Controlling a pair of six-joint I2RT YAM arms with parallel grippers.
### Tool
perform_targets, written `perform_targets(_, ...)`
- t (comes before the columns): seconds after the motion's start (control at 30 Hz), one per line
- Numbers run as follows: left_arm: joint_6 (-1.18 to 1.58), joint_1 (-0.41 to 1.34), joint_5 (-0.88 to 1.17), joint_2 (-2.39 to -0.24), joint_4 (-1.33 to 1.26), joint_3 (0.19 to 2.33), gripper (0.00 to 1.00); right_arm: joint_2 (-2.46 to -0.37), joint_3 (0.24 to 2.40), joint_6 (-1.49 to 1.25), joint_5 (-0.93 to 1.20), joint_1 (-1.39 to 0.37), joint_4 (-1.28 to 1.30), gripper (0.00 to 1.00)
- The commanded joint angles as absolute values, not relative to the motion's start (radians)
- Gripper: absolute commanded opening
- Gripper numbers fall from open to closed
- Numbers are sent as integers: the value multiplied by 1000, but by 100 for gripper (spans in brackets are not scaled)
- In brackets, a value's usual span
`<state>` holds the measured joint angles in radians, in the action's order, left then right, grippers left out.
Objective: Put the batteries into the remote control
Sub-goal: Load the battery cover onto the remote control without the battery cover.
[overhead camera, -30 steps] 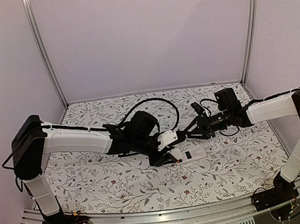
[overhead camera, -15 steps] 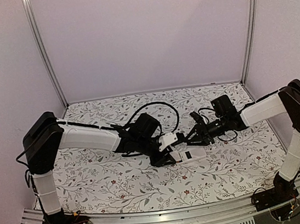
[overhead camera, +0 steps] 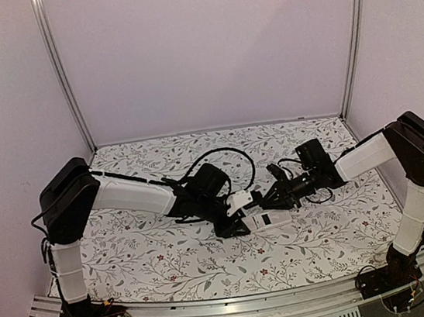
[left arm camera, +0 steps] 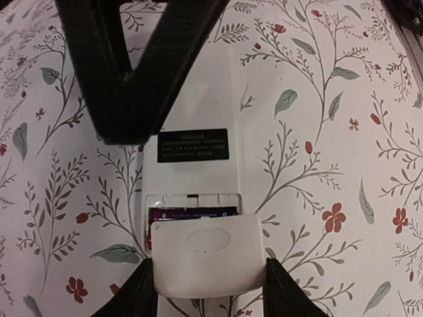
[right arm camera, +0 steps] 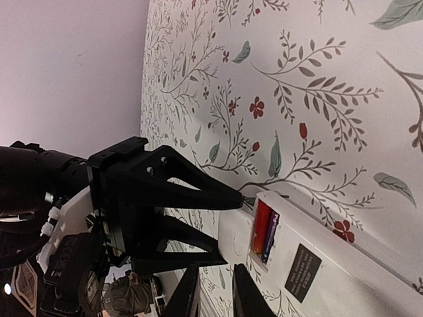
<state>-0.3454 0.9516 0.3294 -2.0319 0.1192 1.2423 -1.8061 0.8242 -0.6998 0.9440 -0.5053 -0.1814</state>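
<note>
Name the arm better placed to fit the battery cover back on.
Left. The left gripper holds the cover at the remote control's open bay; the right gripper sits farther along it.

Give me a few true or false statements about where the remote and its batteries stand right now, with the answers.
The remote lies button side up. False: its back, with a black label, faces up.
Batteries sit in the open compartment. True.
The left end effector holds the white battery cover. True.
The cover fully hides the compartment. False: part of it shows.
The table is plain white. False: floral print.
</note>
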Motion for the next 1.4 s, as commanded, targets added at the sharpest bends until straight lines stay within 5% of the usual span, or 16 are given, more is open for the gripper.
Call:
perform_targets(0.0,-362,930,338,-2058,106,1277,37,-1833,825,-713,962,-521,-204,17)
perform_targets(1.37,-427,910,386,-2113,121,1294,46,-1946,901,-732,974,-598,-159,13)
